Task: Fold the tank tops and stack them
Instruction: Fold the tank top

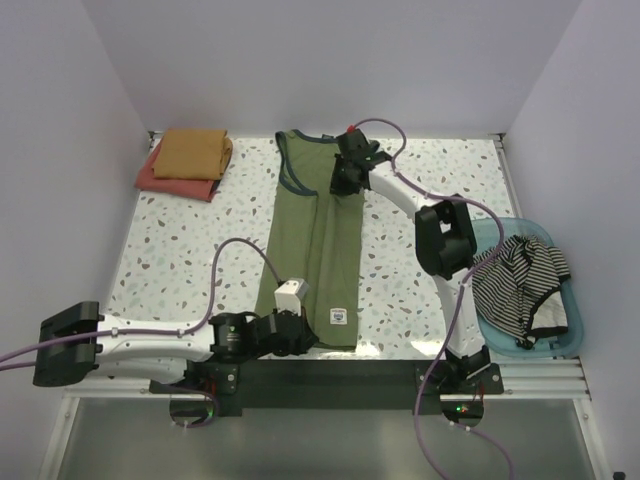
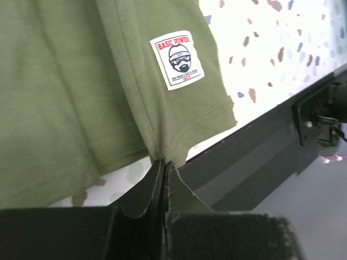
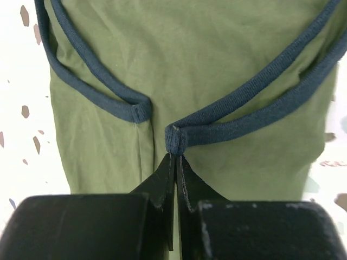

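Observation:
An olive green tank top with navy trim lies lengthwise down the middle of the table, folded narrow. My left gripper is shut on its bottom hem near a white printed label. My right gripper is shut on the navy strap trim at the top's far end. A black-and-white striped tank top lies crumpled in the blue basket. Folded mustard and red tops are stacked at the far left.
The translucent blue plastic basket stands at the table's right edge beside the right arm. The table's dark front rail runs just below the left gripper. White walls enclose the terrazzo table on three sides.

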{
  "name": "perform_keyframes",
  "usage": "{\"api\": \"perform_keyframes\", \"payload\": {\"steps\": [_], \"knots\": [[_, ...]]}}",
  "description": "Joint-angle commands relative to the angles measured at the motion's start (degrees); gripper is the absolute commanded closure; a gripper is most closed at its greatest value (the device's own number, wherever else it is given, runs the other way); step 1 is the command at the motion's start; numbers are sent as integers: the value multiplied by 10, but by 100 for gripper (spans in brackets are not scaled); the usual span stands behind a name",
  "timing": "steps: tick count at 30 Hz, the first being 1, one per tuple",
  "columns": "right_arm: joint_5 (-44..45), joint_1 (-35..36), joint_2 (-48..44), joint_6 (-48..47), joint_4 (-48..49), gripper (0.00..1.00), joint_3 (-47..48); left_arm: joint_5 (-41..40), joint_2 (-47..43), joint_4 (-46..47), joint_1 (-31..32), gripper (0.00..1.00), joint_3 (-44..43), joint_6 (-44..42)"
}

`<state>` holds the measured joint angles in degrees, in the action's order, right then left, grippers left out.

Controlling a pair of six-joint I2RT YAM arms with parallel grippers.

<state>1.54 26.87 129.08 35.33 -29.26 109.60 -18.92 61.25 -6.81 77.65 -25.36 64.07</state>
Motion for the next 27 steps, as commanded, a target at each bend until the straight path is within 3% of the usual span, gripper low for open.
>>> {"api": "perform_keyframes", "payload": {"steps": [1, 16, 17, 20, 21, 23, 27], "knots": [[6, 8, 20, 22, -2, 100, 49, -38, -26, -47, -1, 100, 15, 30], [11, 34, 77, 33, -16, 100, 119, -48, -55, -90, -1, 100, 35, 40], [10, 35, 82, 33, -18, 100, 123, -48, -55, -90, -1, 95, 35, 37], [2, 34, 78, 32, -11, 84, 118, -53, -59, -101, -1, 66, 25, 33], [0, 34, 74, 31, -3, 79, 115, -57, -62, -105, -1, 61, 21, 32], [-6, 35, 66, 26, -1, 67, 113, -74, -79, -129, -1, 54, 5, 26], [-9, 35, 29, 7, -13, 52, 121, -123, -105, -193, 0, 50, -43, 29]]}}
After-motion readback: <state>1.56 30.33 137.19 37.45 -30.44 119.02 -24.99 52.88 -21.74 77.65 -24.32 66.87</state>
